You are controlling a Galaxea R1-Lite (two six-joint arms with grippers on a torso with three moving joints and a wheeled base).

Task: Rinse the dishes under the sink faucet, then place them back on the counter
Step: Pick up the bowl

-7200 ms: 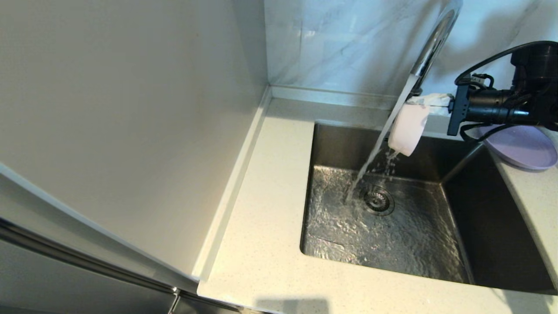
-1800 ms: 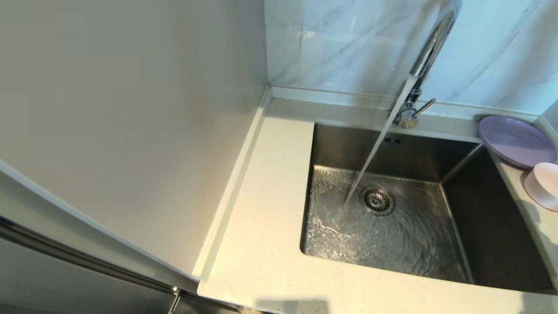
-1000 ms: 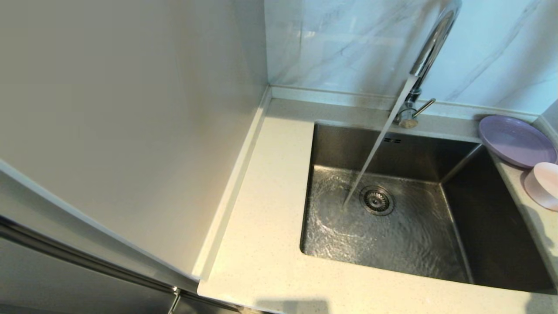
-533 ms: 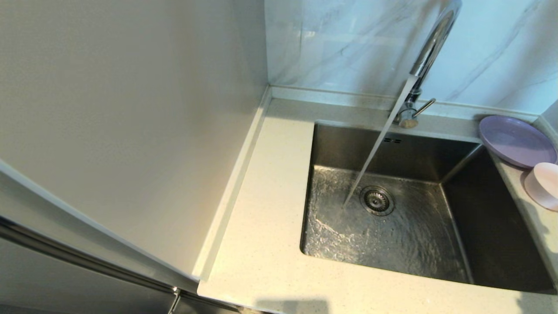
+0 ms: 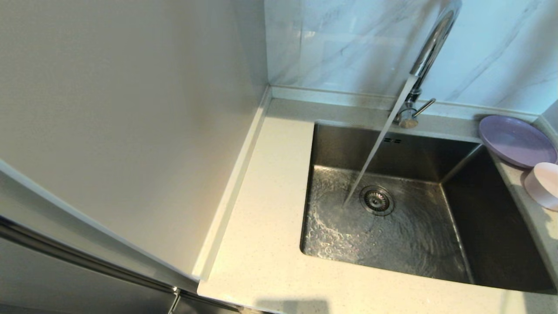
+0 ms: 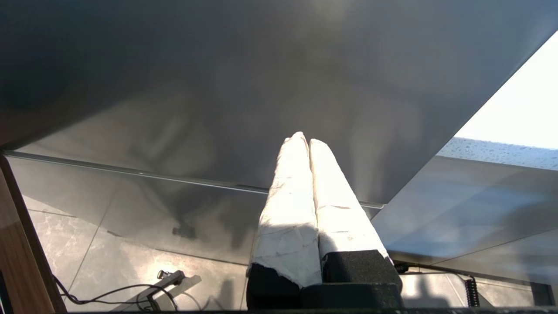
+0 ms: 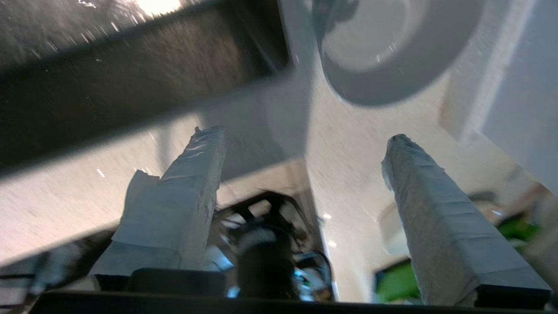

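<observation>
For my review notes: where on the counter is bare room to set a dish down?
The counter is bare left of the basin, from the wall panel to the rim, and along the front edge. The narrow right strip is crowded by the purple plate and pink bowl.

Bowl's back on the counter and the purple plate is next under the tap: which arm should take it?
Right. The right gripper is open over the counter by the pink bowl, and the purple plate lies on that side. The left gripper is shut, parked away from the sink.

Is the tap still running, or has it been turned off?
On. In the head view a stream of water falls from the faucet into the basin, where the water ripples around the drain.
</observation>
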